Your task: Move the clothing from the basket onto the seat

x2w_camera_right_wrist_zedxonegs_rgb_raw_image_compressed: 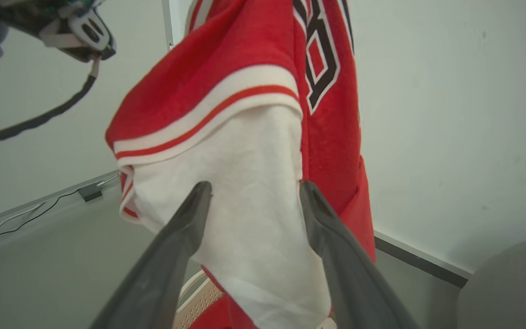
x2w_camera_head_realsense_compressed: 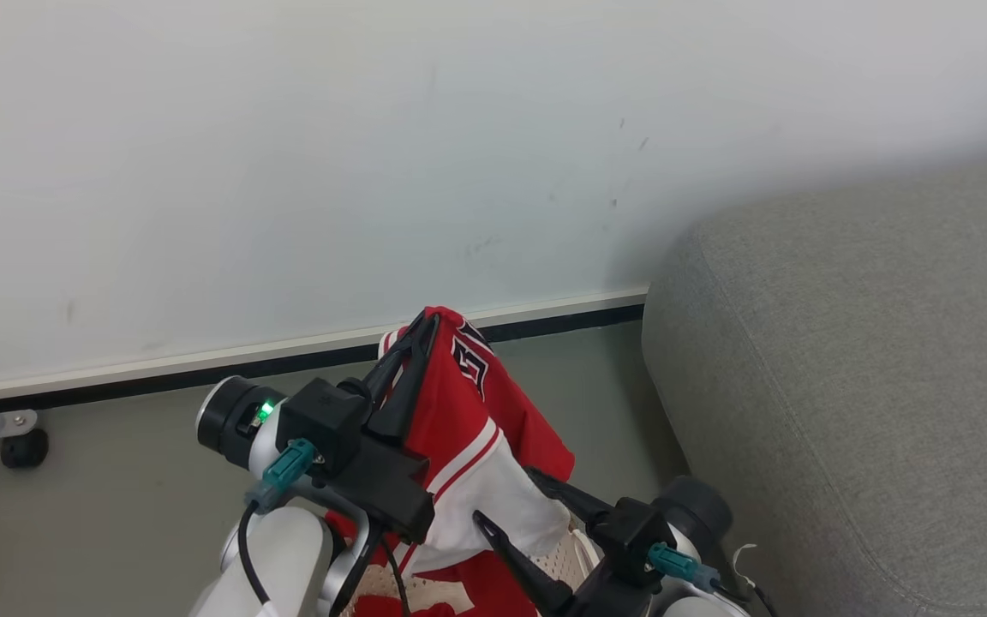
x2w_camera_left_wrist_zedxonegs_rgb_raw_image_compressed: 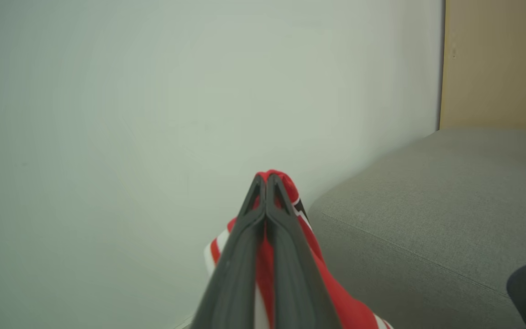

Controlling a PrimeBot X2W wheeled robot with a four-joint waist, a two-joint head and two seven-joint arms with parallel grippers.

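Mostly hidden beneath the hanging jersey, the basket peeks out as a perforated sliver. The left gripper pinches the jersey's top fold. The right gripper stands spread around its white lining, contact unclear. The grey seat, cut off, lies rightward.

Lighting's soft and even, pretty bright, no harsh glare anywhere. The white wall looks a bit washed out, with a faint pink tint in the head view's top-left corner and a soft shadow beside the grey sofa. In its own wrist view, the left gripper blurs toward the lens. In the right wrist view, the jersey lettering is fairly crisp, but the right gripper goes soft near the bottom edge.
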